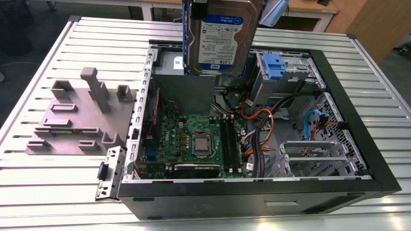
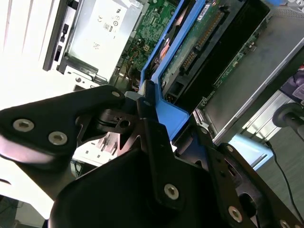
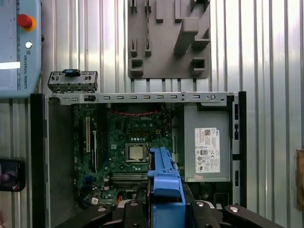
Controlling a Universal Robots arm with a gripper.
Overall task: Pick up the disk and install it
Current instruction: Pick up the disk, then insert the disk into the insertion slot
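fingers [image 3: 202, 213]: clamped on the blue bracket of the disk [image 1: 222, 41], one on each side in the first wrist view, so it's properly grasped and not just resting there
table [image 1: 38, 192]: slatted metal, carries the lot
case [image 1: 257, 195]: open tower lying on its side, guts facing up
fixture block [image 1: 77, 120]: grey moulded thing just beside the case, on the exterior view's left
power supply [image 3: 206, 142]: grey box with a white sticker in one corner of the case, and the disk hangs over roughly that end
motherboard [image 1: 192, 139]: green, mid-case, well below the disk
disk position: up in the air, upright, label towards the exterior camera, apart from the case, not seated in any bay yet
cables [image 1: 257, 120]: orange and black bundle near the drive cage [image 1: 292, 72]
blue latch [image 1: 273, 65]: on that cage, just to the exterior view's right of the disk; my guess is that's the target bay, can't be sure
doing it well, imo: hold by the bracket only, square the disk to the cage rails before going down, clear the case wall and the cables, go slow and straight so the bracket doesn't cock sideways
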